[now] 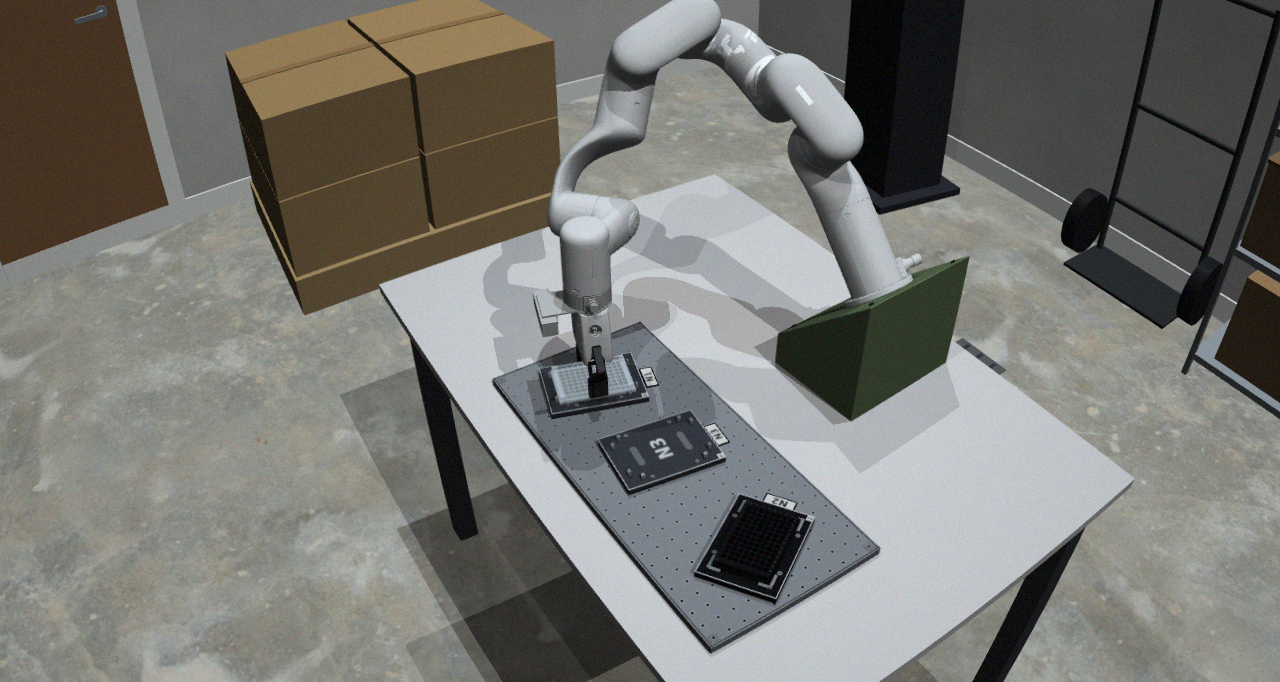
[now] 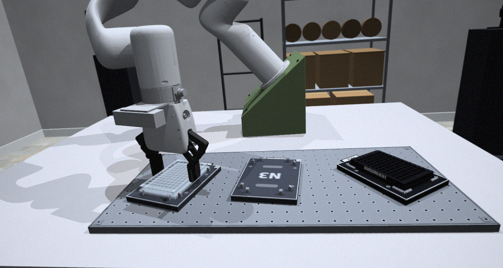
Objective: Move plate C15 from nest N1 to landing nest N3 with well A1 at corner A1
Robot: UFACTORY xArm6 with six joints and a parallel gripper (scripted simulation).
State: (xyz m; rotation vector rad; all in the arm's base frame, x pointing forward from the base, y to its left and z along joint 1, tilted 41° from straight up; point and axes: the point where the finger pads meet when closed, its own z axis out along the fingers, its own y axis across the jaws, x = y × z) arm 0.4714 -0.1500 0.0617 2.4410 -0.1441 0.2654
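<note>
The clear plate C15 (image 2: 168, 180) lies flat in nest N1 at the left end of the grey deck; it also shows in the top view (image 1: 577, 380). My gripper (image 2: 174, 173) is open and low over it, with one black finger on each long side of the plate; I cannot tell whether they touch it. In the top view the gripper (image 1: 597, 382) hides part of the plate. The dark landing nest N3 (image 2: 267, 180) (image 1: 660, 448) holds nothing and sits in the middle of the deck. The black plate C51 (image 2: 391, 168) (image 1: 751, 544) sits on nest N2 at the right end.
The grey perforated deck (image 2: 295, 196) lies on a white table. The green arm base wedge (image 2: 276, 99) stands behind the deck. Small name signs sit by each nest (image 1: 649, 376). Cardboard boxes (image 1: 393, 132), a shelf rack and a hand truck stand off the table.
</note>
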